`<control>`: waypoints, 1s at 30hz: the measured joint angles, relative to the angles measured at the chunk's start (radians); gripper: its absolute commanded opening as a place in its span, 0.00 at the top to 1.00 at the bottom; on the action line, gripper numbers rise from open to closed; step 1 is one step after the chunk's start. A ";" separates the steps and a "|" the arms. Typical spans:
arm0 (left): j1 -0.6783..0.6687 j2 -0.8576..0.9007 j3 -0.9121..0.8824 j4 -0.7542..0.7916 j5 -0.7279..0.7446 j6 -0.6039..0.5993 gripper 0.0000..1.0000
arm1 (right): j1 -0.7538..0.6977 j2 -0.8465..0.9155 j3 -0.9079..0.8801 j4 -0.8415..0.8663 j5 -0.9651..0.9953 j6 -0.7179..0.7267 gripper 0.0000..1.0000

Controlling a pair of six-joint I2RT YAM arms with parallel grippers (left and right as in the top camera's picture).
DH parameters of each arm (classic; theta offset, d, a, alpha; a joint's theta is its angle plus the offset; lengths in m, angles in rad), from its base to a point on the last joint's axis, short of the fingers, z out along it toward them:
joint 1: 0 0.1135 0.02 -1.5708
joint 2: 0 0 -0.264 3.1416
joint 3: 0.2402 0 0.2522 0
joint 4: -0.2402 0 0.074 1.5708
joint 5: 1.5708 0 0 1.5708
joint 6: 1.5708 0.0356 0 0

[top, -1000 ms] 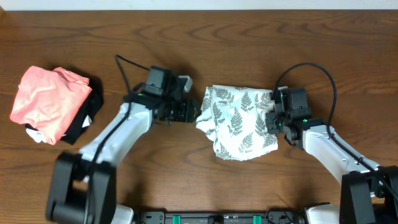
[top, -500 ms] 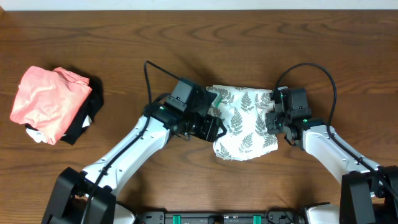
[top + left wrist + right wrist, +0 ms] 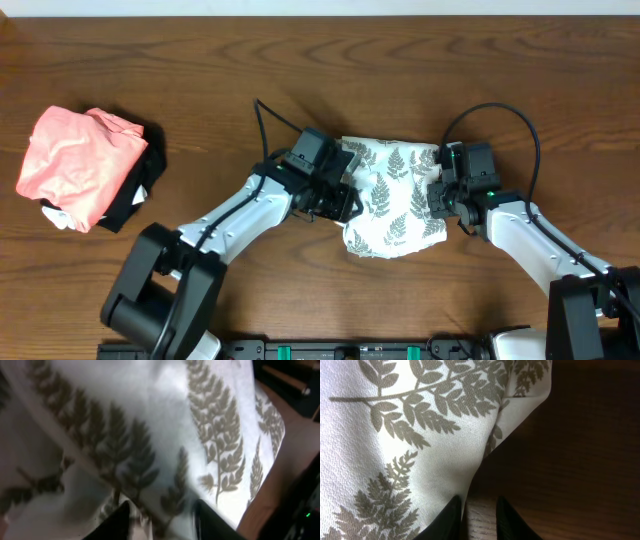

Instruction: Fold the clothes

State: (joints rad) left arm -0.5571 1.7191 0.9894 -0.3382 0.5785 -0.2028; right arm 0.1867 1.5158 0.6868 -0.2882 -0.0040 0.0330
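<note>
The clothes (image 3: 392, 200), white with grey fern leaves, lie in a compact packet at the middle of the bench (image 3: 300, 60). The packet is about as wide from left to right as it is deep from near to far, so we see no clear long axis. Well apart at the left sit a pink garment (image 3: 70, 160) and a black cloth (image 3: 143, 185) beside it; neither matters here.

The coming move turns on the packet lying between our two arms. The left pincer (image 3: 345, 203) is at its left edge, with the cloth to its right. The right pincer (image 3: 436, 196) is at its right edge, with the cloth to its left. Both are equally near, each touching or just beside its own edge.

From the left wrist, fern cloth fills the view and runs between the two dark fingers (image 3: 122, 517), which stand apart. We cannot tell whether they clamp it. From the right wrist, the fingers (image 3: 449, 519) stand narrow. The cloth's edge runs against one of them and bare wood shows in the gap, so we cannot tell whether they pinch it.

We judge that the left arm is about to grip the packet's left edge.
</note>
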 measured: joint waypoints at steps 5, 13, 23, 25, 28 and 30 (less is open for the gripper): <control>0.015 -0.015 0.000 0.008 0.015 -0.003 0.94 | 0.000 0.000 0.000 0.000 0.000 0.000 0.79; 0.112 -0.139 0.000 0.005 0.020 -0.004 0.94 | 0.000 0.000 0.000 0.000 0.000 0.000 0.79; 0.157 -0.129 -0.001 0.008 -0.265 -0.003 0.94 | 0.000 0.000 0.000 -0.003 0.000 0.000 0.79; 0.158 -0.064 -0.002 0.013 -0.308 -0.003 0.94 | 0.000 0.000 0.000 -0.007 0.000 0.000 0.79; 0.158 0.048 -0.003 0.019 -0.346 -0.003 0.94 | 0.000 0.000 0.000 -0.024 0.000 0.000 0.79; 0.159 0.093 -0.002 0.035 -0.346 -0.002 0.94 | 0.000 0.000 0.000 -0.032 0.000 0.000 0.79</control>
State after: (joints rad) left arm -0.3985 1.8126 0.9878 -0.3027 0.2321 -0.2050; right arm 0.1867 1.5158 0.6868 -0.3202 -0.0040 0.0326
